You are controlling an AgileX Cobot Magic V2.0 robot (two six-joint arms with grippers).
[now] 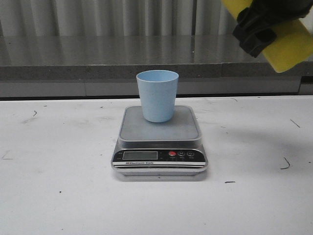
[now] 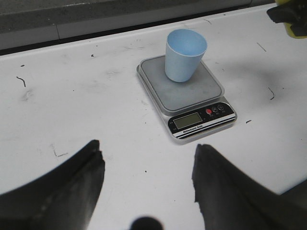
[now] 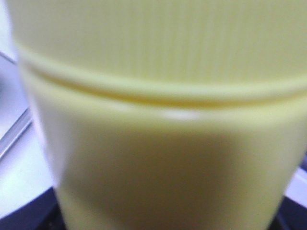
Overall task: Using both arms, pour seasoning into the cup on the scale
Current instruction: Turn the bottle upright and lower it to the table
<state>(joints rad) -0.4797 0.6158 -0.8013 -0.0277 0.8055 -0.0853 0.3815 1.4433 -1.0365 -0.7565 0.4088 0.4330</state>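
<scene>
The pale blue cup [image 1: 157, 95] stands upright on the silver-grey platform of the scale [image 1: 160, 147] at the table's middle. Both also show in the left wrist view, the cup [image 2: 185, 54] on the scale [image 2: 201, 117]. My right gripper [image 1: 259, 27] is shut on the yellow seasoning bottle [image 1: 288, 44], held tilted high at the upper right, above and right of the cup. The bottle [image 3: 158, 120] fills the right wrist view; its nozzle is out of view. My left gripper [image 2: 148, 163] is open and empty above the white table, in front of the scale.
The white table [image 1: 58, 186] carries a few dark scuff marks. A grey ledge [image 1: 98, 54] and a corrugated wall run along the back. The held bottle and right gripper show at the left wrist view's corner [image 2: 292, 19].
</scene>
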